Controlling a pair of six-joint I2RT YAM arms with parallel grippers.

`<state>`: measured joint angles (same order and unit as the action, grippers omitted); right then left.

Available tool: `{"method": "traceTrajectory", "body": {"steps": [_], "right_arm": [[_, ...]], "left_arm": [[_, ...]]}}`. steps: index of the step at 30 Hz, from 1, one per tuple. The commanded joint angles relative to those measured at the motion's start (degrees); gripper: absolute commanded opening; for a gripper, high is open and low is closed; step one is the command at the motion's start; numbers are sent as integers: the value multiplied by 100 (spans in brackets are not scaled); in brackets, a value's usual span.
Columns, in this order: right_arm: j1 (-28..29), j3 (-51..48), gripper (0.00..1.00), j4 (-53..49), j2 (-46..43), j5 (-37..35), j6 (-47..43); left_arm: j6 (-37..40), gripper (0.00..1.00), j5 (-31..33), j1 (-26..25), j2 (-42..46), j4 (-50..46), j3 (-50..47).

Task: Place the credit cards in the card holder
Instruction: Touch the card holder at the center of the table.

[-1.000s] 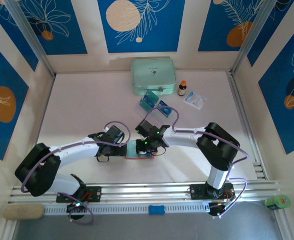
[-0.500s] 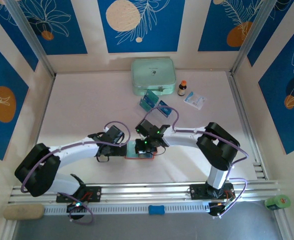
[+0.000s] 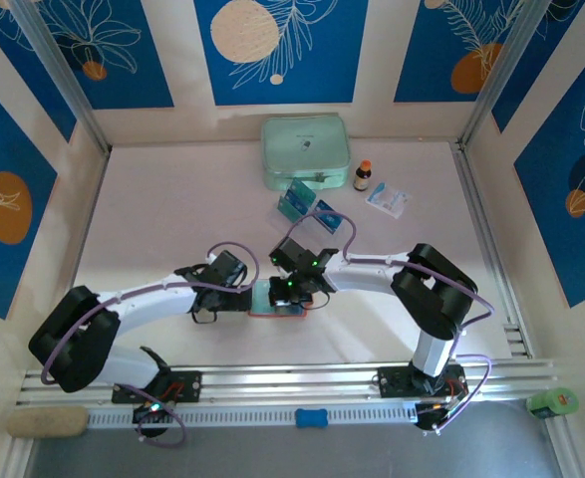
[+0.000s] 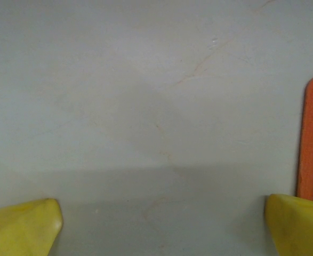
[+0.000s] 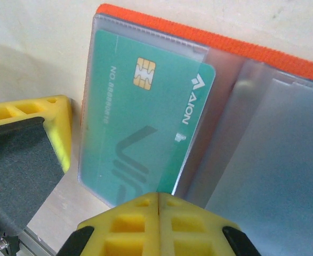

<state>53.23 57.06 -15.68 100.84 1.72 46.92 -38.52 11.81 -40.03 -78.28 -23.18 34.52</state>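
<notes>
Two arms: meeting low over the card holder at the near middle of the tabletop (image 3: 172, 199).
Left gripper (image 4: 161, 224): jaws spread wide, holding nothing; one yellow fingertip (image 4: 297, 224) sits just beside the card holder's orange edge.
Card holder (image 5: 199, 36): lying open and flat; orange woven-looking border, cloudy soft plastic sleeves.
Credit card (image 5: 140, 133): stiff, glossy teal with a gold chip; inside the left sleeve, one end showing past its opening.
Right gripper (image 5: 159, 213): jaws closed together at the card's lower edge, nothing visibly between them.
Spare credit cards (image 3: 294, 199): well apart, farther back.
Risk: the unclamped card holder may slide under a push, or the soft sleeve may buckle and jam the card.
</notes>
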Motion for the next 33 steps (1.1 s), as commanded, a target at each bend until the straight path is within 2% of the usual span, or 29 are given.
{"method": "traceTrajectory", "body": {"steps": [1,17,22,33], "right_arm": [[42,6,0,-75,92,-14,28],[36,44,0,300,232,368,140],[-69,-49,0,319,-93,434,160],[-353,-637,0,-313,-1151,-57,1]], "left_arm": [[10,100,-232,0,-148,196,-199],[-103,100,-276,-119,-254,330,-260],[-139,100,-166,-121,-30,123,-218],[-78,100,207,-52,940,-689,97]]}}
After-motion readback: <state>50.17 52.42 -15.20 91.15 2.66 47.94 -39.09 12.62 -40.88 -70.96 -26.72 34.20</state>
